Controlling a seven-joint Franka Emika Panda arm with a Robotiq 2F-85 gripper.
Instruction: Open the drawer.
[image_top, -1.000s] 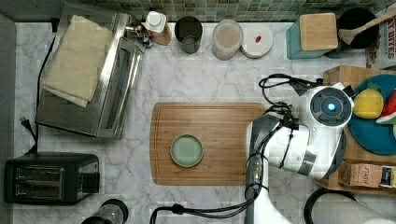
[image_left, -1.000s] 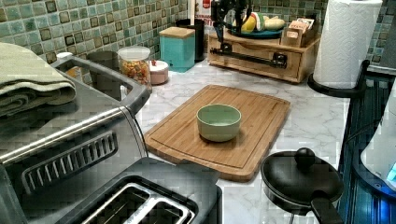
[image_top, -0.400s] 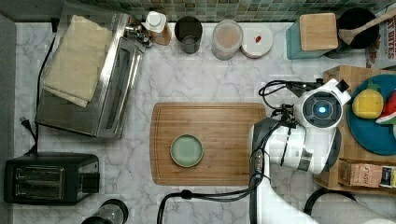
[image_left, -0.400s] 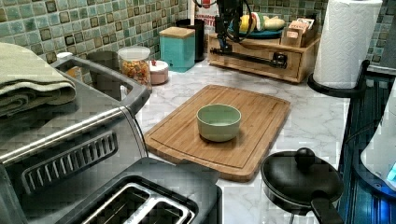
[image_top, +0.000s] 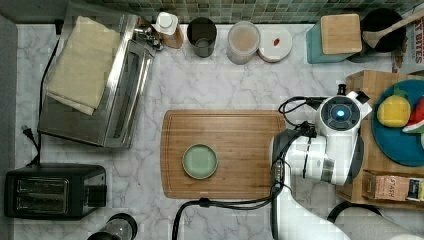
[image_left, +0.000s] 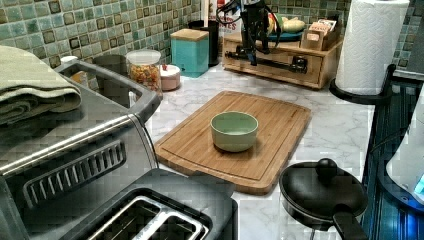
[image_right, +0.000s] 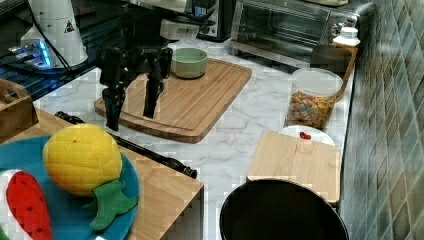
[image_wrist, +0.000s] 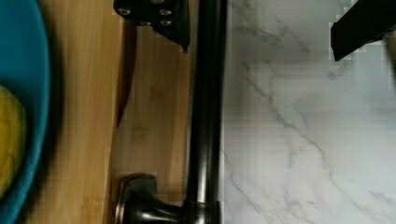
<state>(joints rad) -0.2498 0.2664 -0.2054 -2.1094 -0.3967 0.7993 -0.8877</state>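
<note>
From the top view we see the white arm bent over the counter at the top view's right, its wrist above the front edge of the drawer (image_top: 361, 90), a light-wood unit carrying a blue plate (image_top: 395, 145) with a toy pineapple. A bamboo cutting board (image_top: 235, 135) with a green bowl (image_top: 200, 161) lies just beside the arm, on the top view's left of it.

In the left view we find the drawer against the tiled wall, its black bar handle (image_left: 272, 61) running across the front panel, and the gripper (image_left: 254, 54) hanging down over the bar's left part as the left view shows it. The drawer front looks flush, so we judge it not yet pulled.

The right view gives us the claw (image_right: 132, 102) released, two dark fingers spread wide and pointing down, with the handle (image_right: 145, 150) below them.

In the wrist view we see the handle (image_wrist: 208, 107) passing between the spread fingers (image_wrist: 159, 18), one over the wooden top, the other over the marble, neither touching it.

We judge the risks thus: the inner finger could land on the wooden edge and stop short of the bar, or a shallow grip could slip off the round metal during the pull. A pull not in line with the slide might drag the whole unit and upset the plate.
</note>
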